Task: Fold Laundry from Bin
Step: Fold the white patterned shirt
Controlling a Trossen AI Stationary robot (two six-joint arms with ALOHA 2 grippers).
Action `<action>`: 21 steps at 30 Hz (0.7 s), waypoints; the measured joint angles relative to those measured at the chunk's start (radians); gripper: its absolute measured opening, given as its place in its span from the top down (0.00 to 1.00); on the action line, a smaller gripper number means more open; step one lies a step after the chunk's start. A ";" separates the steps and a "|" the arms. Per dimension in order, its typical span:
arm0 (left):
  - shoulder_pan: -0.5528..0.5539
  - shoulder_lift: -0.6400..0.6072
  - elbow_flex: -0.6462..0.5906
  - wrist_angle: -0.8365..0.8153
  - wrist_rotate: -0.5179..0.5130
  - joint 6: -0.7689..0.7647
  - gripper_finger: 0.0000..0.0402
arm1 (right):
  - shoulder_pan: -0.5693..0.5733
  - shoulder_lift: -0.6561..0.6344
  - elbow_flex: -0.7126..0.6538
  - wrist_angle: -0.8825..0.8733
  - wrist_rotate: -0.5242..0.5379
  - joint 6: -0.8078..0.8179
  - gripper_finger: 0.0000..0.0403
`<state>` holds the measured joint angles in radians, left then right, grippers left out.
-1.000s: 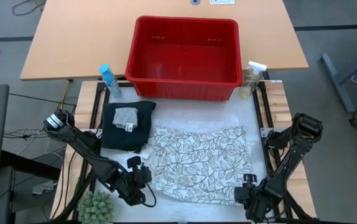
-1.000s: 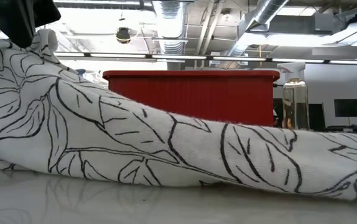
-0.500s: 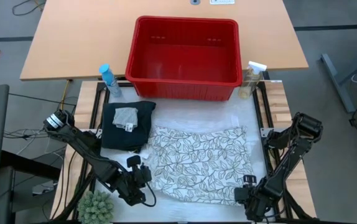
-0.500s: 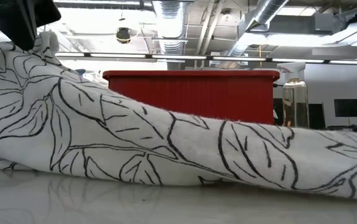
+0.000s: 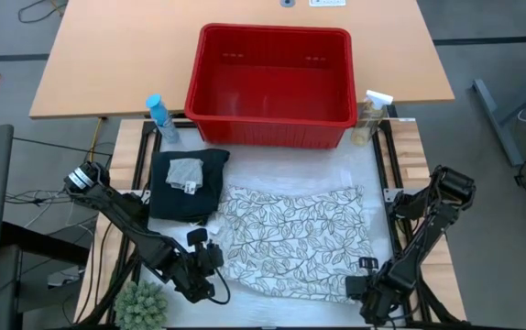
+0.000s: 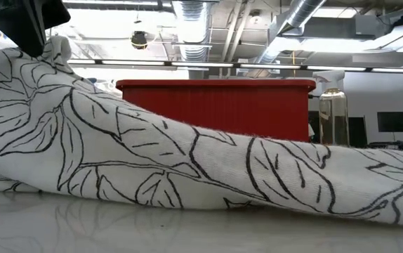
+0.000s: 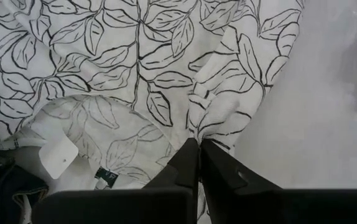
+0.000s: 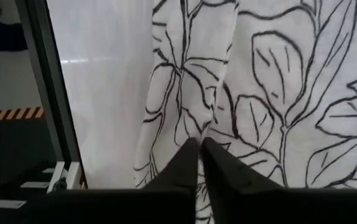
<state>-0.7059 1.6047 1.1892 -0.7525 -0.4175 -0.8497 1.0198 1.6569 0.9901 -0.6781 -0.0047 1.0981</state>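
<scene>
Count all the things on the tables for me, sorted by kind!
Clothes: 3 (leaf cloth, grey cloth, trousers)
Spray bottles: 2 (blue, clear)
Bins: 1 (red)
Plants: 1 (green)
Total: 7

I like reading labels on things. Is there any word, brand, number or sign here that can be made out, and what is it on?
None can be read.
Black tag on the leaf-print cloth: marks too small.
White tag beside it: blank.
Sheet at the wooden table's far edge: too small.
Spray bottles: no legible label.
</scene>
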 joint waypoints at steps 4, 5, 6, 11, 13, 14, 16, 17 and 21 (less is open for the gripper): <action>0.000 0.000 0.000 0.000 -0.003 0.000 1.00 | -0.002 0.000 0.000 0.001 -0.039 0.004 0.96; 0.000 0.000 0.000 0.000 -0.006 0.000 1.00 | -0.002 0.000 0.000 0.000 -0.046 0.013 0.96; 0.000 0.000 0.000 0.000 -0.009 0.000 1.00 | -0.002 0.000 0.000 -0.002 -0.049 0.022 0.96; 0.000 0.000 0.000 0.000 -0.017 0.000 1.00 | -0.002 0.000 0.001 0.001 -0.035 0.056 0.96; 0.000 0.000 0.000 0.000 -0.016 0.000 1.00 | -0.004 0.000 0.001 -0.001 -0.030 0.062 0.89; 0.000 0.000 0.000 0.000 -0.017 0.000 1.00 | -0.007 0.000 0.001 0.001 -0.030 0.063 0.84; 0.000 0.000 0.000 0.000 -0.016 0.000 1.00 | -0.008 0.000 0.001 0.002 -0.025 0.080 0.72; 0.000 0.000 0.000 0.000 -0.016 0.000 1.00 | -0.008 0.000 0.001 0.002 -0.025 0.085 0.66; 0.000 0.000 0.000 0.000 -0.016 0.000 1.00 | -0.008 0.000 0.001 0.015 -0.023 0.079 0.42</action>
<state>-0.7059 1.6047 1.1892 -0.7521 -0.4339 -0.8494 1.0119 1.6569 0.9909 -0.6628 -0.0273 1.1772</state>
